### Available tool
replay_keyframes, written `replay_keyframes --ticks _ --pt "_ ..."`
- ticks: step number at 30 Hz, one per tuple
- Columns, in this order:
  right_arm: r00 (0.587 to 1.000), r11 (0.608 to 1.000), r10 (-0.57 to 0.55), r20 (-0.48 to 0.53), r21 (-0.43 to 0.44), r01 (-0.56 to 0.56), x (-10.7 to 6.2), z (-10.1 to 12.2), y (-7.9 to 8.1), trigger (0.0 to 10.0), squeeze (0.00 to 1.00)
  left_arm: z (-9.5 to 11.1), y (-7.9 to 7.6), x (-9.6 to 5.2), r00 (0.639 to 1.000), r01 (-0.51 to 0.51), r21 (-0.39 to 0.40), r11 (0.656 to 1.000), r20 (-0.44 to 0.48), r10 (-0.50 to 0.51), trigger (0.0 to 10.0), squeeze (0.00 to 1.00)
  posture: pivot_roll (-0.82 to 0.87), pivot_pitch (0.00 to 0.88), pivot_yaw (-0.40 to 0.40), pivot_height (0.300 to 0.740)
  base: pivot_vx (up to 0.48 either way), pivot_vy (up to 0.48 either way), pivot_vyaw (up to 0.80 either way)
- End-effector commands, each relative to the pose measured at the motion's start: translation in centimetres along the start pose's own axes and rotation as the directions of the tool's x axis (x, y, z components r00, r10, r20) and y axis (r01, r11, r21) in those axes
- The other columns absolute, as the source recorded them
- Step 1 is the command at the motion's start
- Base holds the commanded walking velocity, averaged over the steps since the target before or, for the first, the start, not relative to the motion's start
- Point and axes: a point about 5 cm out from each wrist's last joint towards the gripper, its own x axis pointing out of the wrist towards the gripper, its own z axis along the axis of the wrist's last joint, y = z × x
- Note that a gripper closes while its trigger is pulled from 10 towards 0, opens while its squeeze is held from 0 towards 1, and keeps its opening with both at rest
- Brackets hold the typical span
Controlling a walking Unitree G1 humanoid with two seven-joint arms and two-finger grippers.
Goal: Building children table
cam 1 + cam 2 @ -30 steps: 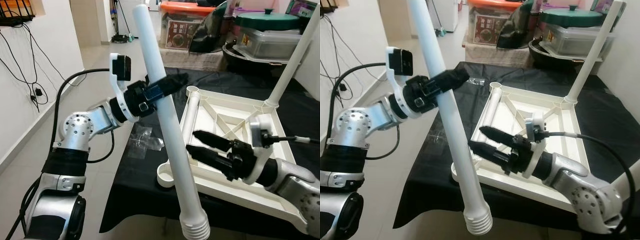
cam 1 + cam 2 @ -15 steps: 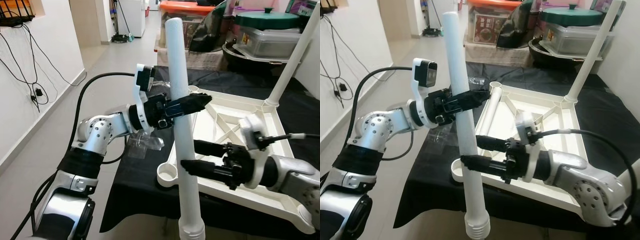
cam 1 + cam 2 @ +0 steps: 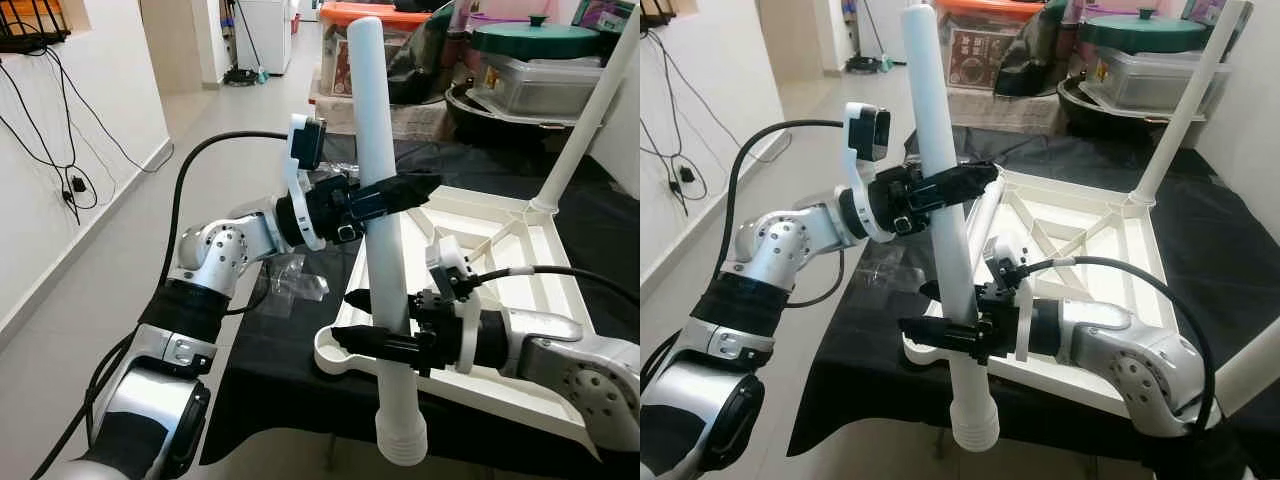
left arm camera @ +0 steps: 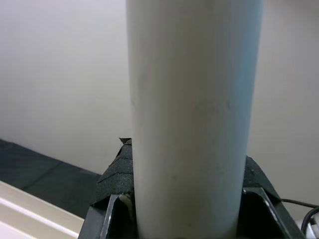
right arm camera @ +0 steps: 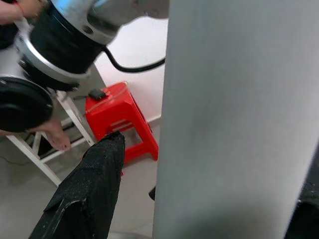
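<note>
Presently, the left hand point(image 3: 400, 190) is clamped on a white leg point(image 3: 382, 200), gripping it in the upper half. The leg stands near upright, slightly tilted, its ribbed threaded end point(image 3: 402, 443) lowest and hanging in the air past the front edge of the tabletop point(image 3: 280, 350). The right hand point(image 3: 350, 320) is on the same leg lower down: one finger point(image 3: 365, 343) lies across the front of the leg and the other shows behind it, so the fingers straddle the leg and are still open around it. In the right wrist view the leg point(image 5: 234, 119) sits between that hand's two black fingers point(image 5: 89, 189).

The tabletop is draped in black cloth. On it lies the white table frame point(image 3: 470, 250), upside down, ribs facing up. Its near-left corner socket point(image 3: 335, 350) is just beside the lower part of the held leg; the leg's end is below and in front of the socket, not seated in it. A second leg point(image 3: 585, 110) is already fitted upright at the frame's far-right corner. A clear plastic bag point(image 3: 290, 280) lies on the cloth at the left edge.

Beyond the tabletop stand storage boxes point(image 3: 370, 50) and a lidded container point(image 3: 535, 60). In the right wrist view a red stool point(image 5: 119, 119) stands on the floor below.
</note>
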Motion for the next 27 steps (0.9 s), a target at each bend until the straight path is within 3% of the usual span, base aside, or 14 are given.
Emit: replay_keyframes --ticks 1,15,16,19,20,21,22,27 --pt "1.000 1.000 0.003 -0.013 0.005 -0.003 0.4 -0.1 0.0 10.0 0.00 0.4 -0.2 0.7 0.999 0.033 0.023 0.999 0.001 -0.033 10.0 0.00 0.11 0.000 -0.046 0.740 0.000 0.000 0.00" --pt "0.998 0.999 -0.031 -0.060 0.010 0.032 1.1 -0.5 -0.6 10.0 0.00 0.5 0.3 1.0 0.999 0.033 0.039 0.999 0.021 -0.033 10.0 0.00 0.10 0.000 -0.048 0.740 0.000 0.000 0.00" --pt "0.997 0.999 -0.052 -0.064 0.011 0.052 1.2 -0.5 -0.9 8.5 0.00 0.6 0.4 1.0 0.999 0.030 0.043 0.999 0.028 -0.032 10.0 0.00 0.10 0.000 -0.048 0.740 0.000 0.000 0.00" --pt "0.996 0.998 -0.058 -0.065 0.012 0.059 1.2 -0.5 -0.9 8.5 0.00 0.6 0.4 1.0 0.999 0.029 0.045 0.999 0.032 -0.031 10.0 0.00 0.10 0.000 -0.048 0.740 0.000 0.000 0.00" --pt "0.995 0.997 -0.070 -0.069 0.014 0.071 1.3 -0.6 -1.1 1.1 0.00 0.7 0.5 1.0 0.999 0.027 0.047 0.999 0.036 -0.029 10.0 0.00 0.11 0.000 -0.048 0.740 0.000 0.000 0.00" --pt "0.994 0.997 -0.078 -0.073 0.015 0.079 1.4 -0.7 -1.2 1.1 0.00 0.8 0.5 1.0 0.999 0.027 0.049 0.998 0.038 -0.028 10.0 0.00 0.11 0.000 -0.048 0.740 0.000 0.000 0.00" --pt "0.994 0.996 -0.084 -0.070 0.015 0.085 1.4 -0.7 -1.3 0.0 0.00 0.8 0.6 1.0 0.999 0.026 0.050 0.998 0.040 -0.028 10.0 0.00 0.10 0.000 -0.047 0.740 0.000 0.000 0.00" --pt "0.993 0.995 -0.100 -0.057 0.014 0.101 1.7 -0.5 -1.5 0.0 0.00 0.9 0.7 1.1 0.999 0.023 0.048 0.999 0.048 -0.025 10.0 0.00 0.10 0.000 -0.046 0.740 0.000 0.000 0.00"
